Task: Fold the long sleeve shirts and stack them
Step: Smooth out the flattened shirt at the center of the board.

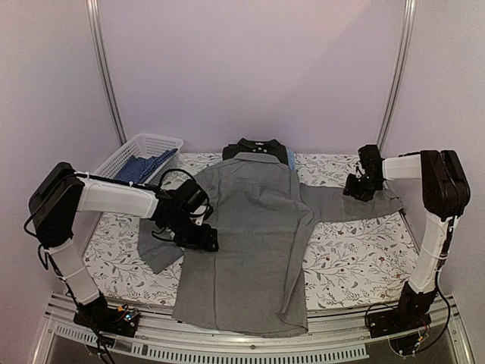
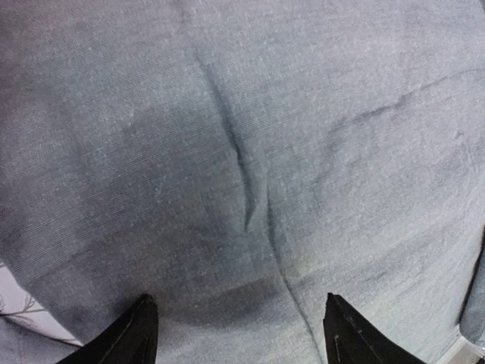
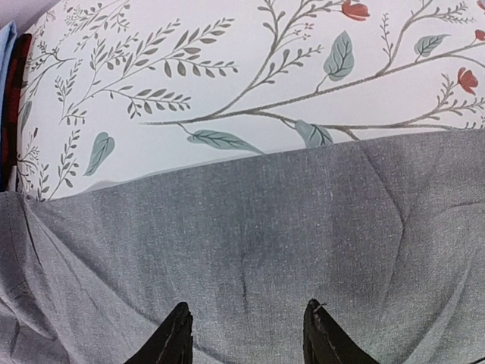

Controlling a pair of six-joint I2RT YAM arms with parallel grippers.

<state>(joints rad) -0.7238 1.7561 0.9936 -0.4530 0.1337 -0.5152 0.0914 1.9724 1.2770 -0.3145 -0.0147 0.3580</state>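
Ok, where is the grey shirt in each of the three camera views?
Top external: the grey shirt lies spread in the middle, sleeves out to both sides.
Left wrist: the shirt fills nearly the whole picture.
Right wrist: the shirt covers the lower half.
Shared landmark: the floral table cover, beside the shirt in all three.

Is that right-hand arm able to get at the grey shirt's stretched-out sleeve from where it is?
Probably yes. The right tool hangs right over the grey shirt's sleeve, jaws apart, and nothing lies between it and the cloth.
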